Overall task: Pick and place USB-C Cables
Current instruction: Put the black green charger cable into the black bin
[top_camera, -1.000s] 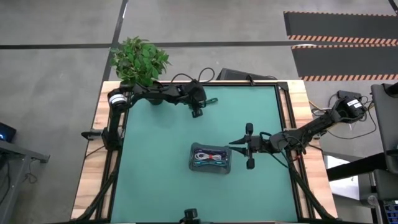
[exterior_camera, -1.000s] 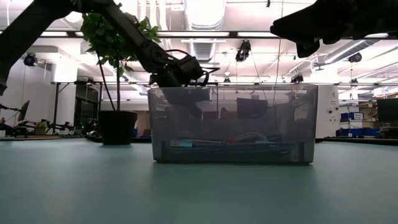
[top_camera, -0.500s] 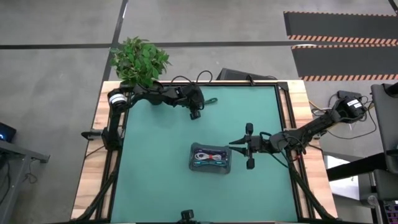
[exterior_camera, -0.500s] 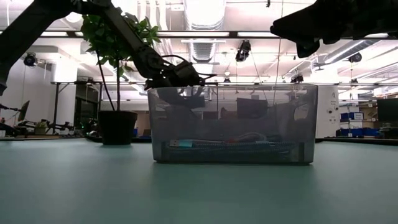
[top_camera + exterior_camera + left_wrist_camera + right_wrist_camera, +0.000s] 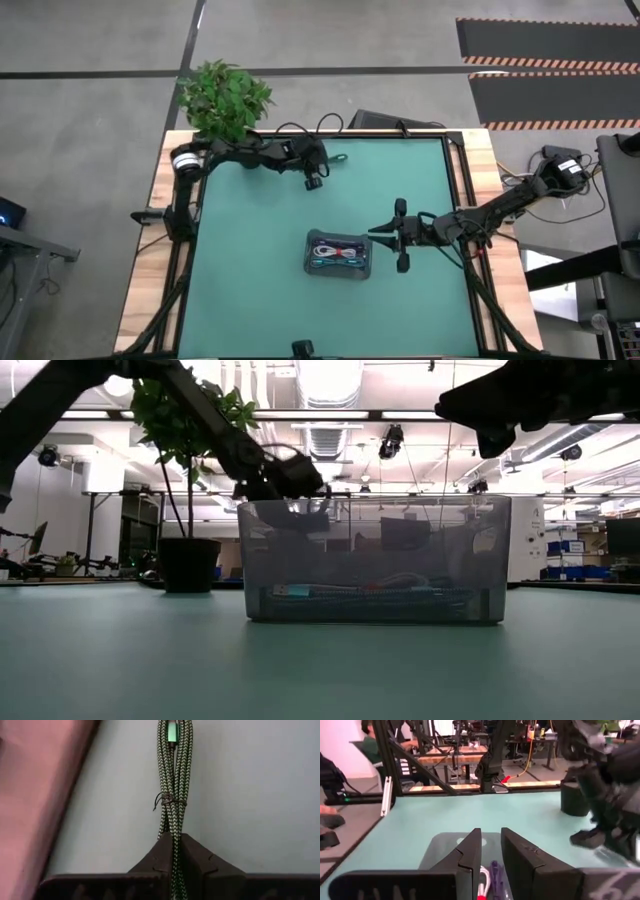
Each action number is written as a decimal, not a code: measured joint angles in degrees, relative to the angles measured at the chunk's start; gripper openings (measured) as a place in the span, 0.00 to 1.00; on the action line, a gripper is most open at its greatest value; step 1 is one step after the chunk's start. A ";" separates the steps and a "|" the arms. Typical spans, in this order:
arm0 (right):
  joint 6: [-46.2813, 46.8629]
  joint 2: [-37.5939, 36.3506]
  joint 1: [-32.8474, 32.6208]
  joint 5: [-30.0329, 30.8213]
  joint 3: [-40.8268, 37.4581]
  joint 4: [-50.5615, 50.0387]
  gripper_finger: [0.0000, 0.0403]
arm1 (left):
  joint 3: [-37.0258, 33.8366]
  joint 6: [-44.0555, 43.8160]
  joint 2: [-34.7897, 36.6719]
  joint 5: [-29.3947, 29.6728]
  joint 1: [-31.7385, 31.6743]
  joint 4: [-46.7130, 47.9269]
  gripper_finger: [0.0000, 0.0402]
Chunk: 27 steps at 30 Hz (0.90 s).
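A green braided USB-C cable bundle (image 5: 173, 780) lies near the table's far edge (image 5: 339, 159), bound by a thin tie at its middle. My left gripper (image 5: 314, 178) is beside it on its left and shut on it. The grey tray (image 5: 340, 270) at the table's middle holds other cable bundles, one of them white with red (image 5: 483, 876). My right gripper (image 5: 384, 232) hovers just right of the tray, open with nothing between its fingers (image 5: 490, 845). My left gripper pinches the green bundle between its two fingers at the end nearest it (image 5: 173, 851), short of the tie. The fingers slant down from the table's left and lie along the bundle. The rest runs straight away from them, connector end (image 5: 172, 731) farthest; whether it rests on the mat does not show.
A potted plant (image 5: 222, 97) stands at the table's far left corner, close behind my left arm. A dark box (image 5: 376, 120) sits past the far edge. The table's wooden border (image 5: 35, 795) runs close beside the green bundle. Green mat lies around the tray.
My left gripper has shifted slightly toward the table's left edge and has shut on the green cable bundle. The bundle stays in the same place near the far edge.
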State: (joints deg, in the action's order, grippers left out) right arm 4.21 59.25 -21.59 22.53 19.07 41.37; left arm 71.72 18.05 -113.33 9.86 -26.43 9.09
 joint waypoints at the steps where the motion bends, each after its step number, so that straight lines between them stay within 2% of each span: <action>1: 1.03 0.08 -0.19 0.00 0.00 0.04 0.16 | 0.00 0.47 1.46 0.92 0.71 -0.17 0.01; 8: 2.43 0.13 -1.25 0.00 0.00 -0.56 0.16 | -1.47 0.34 13.69 1.68 8.10 -0.59 0.01; 12: 2.20 0.64 -1.52 0.00 0.00 -0.66 0.16 | -2.73 0.22 21.13 1.49 15.04 -2.23 0.00; 15: 1.16 1.92 -1.52 0.02 0.00 -0.11 0.16 | -6.24 -1.24 25.53 1.36 20.62 -7.21 0.00; 21: -1.53 6.03 -1.50 0.03 0.00 5.37 0.16 | -16.02 -4.63 32.92 1.34 30.66 -24.13 0.00; 27: -8.08 11.17 -1.39 -0.02 0.00 16.11 0.16 | -28.70 -5.79 33.62 3.04 38.30 -54.32 0.00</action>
State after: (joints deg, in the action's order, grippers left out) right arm -3.87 70.42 -22.98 22.51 19.07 57.47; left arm 43.03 12.26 -79.72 12.90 11.88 -45.22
